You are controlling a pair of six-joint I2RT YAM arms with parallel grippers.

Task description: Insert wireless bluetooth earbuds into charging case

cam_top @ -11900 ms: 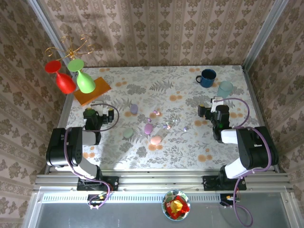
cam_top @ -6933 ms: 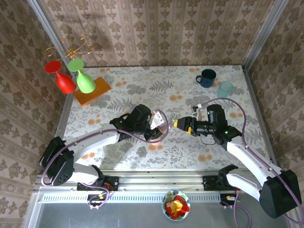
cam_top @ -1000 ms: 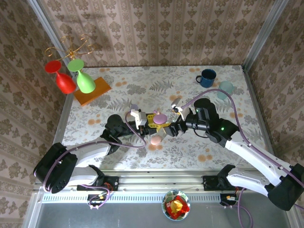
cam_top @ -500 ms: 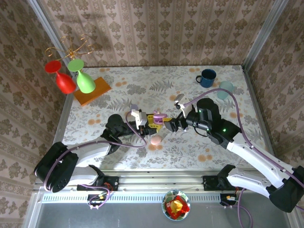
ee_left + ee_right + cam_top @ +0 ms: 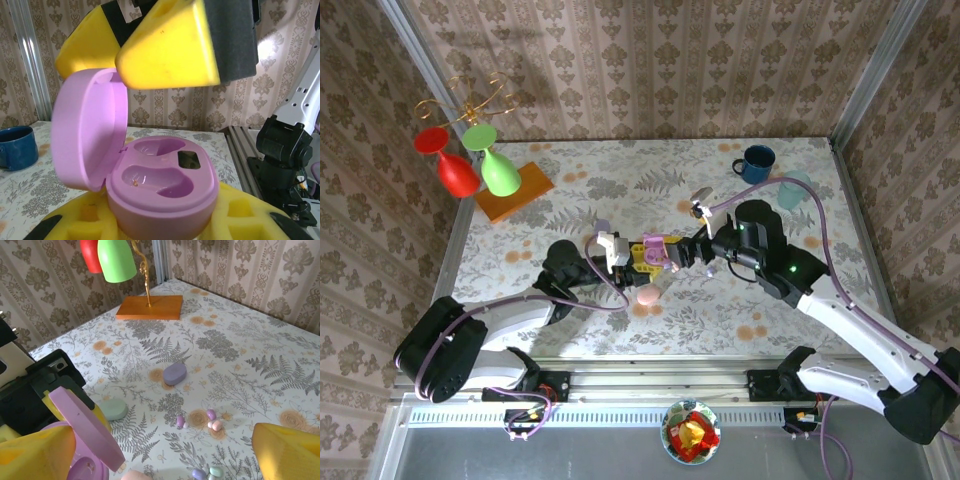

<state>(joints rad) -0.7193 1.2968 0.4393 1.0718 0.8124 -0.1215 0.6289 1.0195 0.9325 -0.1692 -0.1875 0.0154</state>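
Since the earliest frame, both arms have left their folded rest at the table's sides and met over the middle, and the charging case (image 5: 657, 252) that lay on the cloth is now up off it. Over the last half second the right arm has shifted only slightly. The left gripper (image 5: 642, 255) is clamped on the base of that lilac case, with its yellow pads (image 5: 245, 220) pressing on either side so the two wells face upward and stay level. In the left wrist view the lid (image 5: 87, 127) stands swung up to the left, and both wells look empty. The right gripper (image 5: 686, 251) sits just right of the case with its jaws spread wide and nothing between them. One yellow finger (image 5: 35, 455) is close beside the raised lid, which suggests it is there because of the lid and not to carry anything. The wireless bluetooth earbuds (image 5: 212, 420) lie loose on the floral table (image 5: 250, 340), in a small cluster beyond the case, with another pair (image 5: 205, 472) nearer the camera, all well apart from the wells. A second lilac case (image 5: 174, 373) and a green case (image 5: 112, 409) rest closed on the cloth to the left of the buds, and a pink case (image 5: 647, 295) lies just near of the grippers. Holding the case aloft steadies the target, so the free arm probably needs to fetch a bud next.
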